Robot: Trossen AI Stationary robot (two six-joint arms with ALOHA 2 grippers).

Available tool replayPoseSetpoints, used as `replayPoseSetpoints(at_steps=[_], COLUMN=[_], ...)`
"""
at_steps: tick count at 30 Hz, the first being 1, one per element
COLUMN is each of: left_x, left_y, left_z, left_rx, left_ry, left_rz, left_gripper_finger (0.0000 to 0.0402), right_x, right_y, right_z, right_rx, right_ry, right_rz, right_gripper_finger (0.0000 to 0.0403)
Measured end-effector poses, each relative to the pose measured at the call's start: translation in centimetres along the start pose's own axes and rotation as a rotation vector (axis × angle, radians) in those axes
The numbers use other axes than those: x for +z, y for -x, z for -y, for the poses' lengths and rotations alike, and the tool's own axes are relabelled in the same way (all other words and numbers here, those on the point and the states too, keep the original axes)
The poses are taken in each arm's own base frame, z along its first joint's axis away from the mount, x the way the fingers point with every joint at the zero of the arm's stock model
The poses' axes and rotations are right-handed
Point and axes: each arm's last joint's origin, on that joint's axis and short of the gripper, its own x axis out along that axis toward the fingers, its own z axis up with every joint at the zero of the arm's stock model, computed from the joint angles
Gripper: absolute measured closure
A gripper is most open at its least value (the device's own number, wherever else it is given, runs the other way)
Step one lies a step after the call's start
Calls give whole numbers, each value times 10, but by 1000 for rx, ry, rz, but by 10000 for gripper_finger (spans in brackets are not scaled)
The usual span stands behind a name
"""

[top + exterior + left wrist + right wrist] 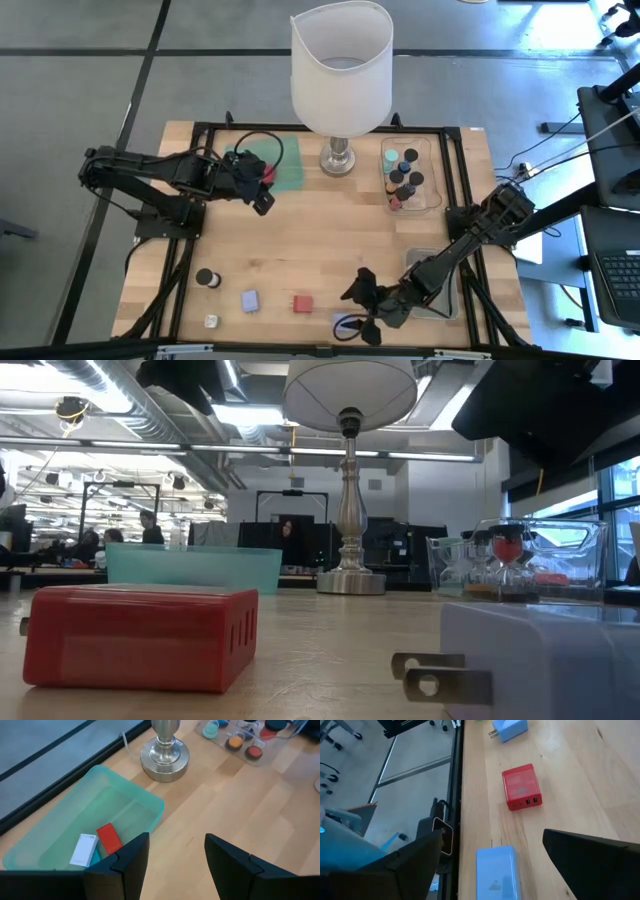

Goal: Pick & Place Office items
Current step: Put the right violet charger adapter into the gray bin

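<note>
Office items lie along the table's near edge: a dark-capped cylinder [207,278], a lavender block [249,300], a red plug block [302,303] [521,786], a small white piece [211,321] and a light-blue plug block [349,322] [495,870]. My right gripper [363,308] [497,847] is open above that light-blue block, one finger on either side of it, apart from it. My left gripper [260,195] [175,860] is open and empty high above the near rim of the teal tray [125,795], which holds a red block [108,838] and a white block [83,850].
A big white-shaded lamp [341,70] stands at the far middle on a metal foot [164,755]. A clear tray [410,175] with several capped cylinders sits far right. Another clear tray [435,280] lies under my right arm. Bare wood lies in the table's middle.
</note>
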Motion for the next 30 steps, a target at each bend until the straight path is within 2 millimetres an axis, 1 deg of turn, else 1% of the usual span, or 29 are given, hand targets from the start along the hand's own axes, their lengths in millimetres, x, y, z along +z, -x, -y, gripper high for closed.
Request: replayPoseSetpoints(at_steps=[3,9,12,18,22,25,30], left_x=[-1,-4,-4,-3,-3,-3,-3], left_y=[1,3,3,3,3,3,3], left_z=[1,4,4,3,3,3,3], left_rx=[-6,-19,-19,-3,-3,-5,-5], left_ry=[-9,-13,-12,2,14,14,22], left_rz=[-3,-4,-4,12,12,9,8], left_gripper_finger=[213,213,213,213,213,213,213], right_x=[-2,-16,-18,-21,-30,-33,-39], right_y=[-2,-15,-17,-19,-28,-33,-41], right_z=[1,6,8,7,8,7,8], right_rx=[-3,-30,-45,-23,-4,23,15], right_ry=[22,59,64,94,93,83,98], right_rz=[-3,-55,-50,-76,-102,-84,-111], right_gripper_finger=[52,52,52,52,52,52,52])
